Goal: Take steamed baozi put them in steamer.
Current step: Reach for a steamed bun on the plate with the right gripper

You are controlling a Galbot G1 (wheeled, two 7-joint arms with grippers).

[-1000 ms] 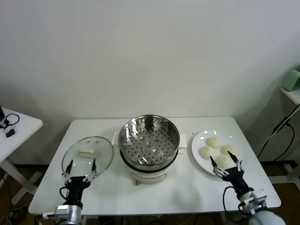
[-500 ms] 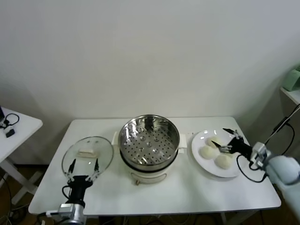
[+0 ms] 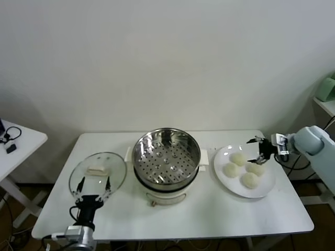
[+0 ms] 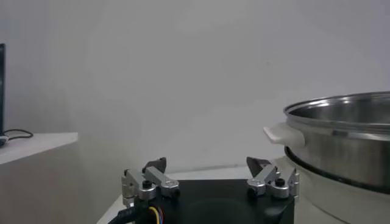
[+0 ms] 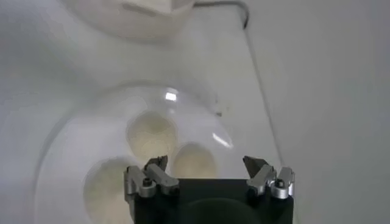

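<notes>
The long white rectangular table filled the lower half of the head view and carried everything I needed within reach of my two arms. At its centre sat the round shiny stainless-steel steamer on its cream-white base, its perforated tray bare and open to the top, which I judged was so that buns could be dropped straight in. To the left of it in the frame lay the round glass lid, flat on the table and out of the pot's way. To the right lay the flat white plate, just beside the steamer, and on it the four small, smooth, cream-white steamed baozi sat bunched together, none yet in the pot. My right gripper hung at the far right edge of that plate, by the buns, jaws spread wide and holding nothing; I judged that spread was there to straddle a bun. In the right wrist view the buns lay ahead of its fingertips. My left gripper waited at the lower left of the frame, by the lid, jaws apart and empty, idle.
</notes>
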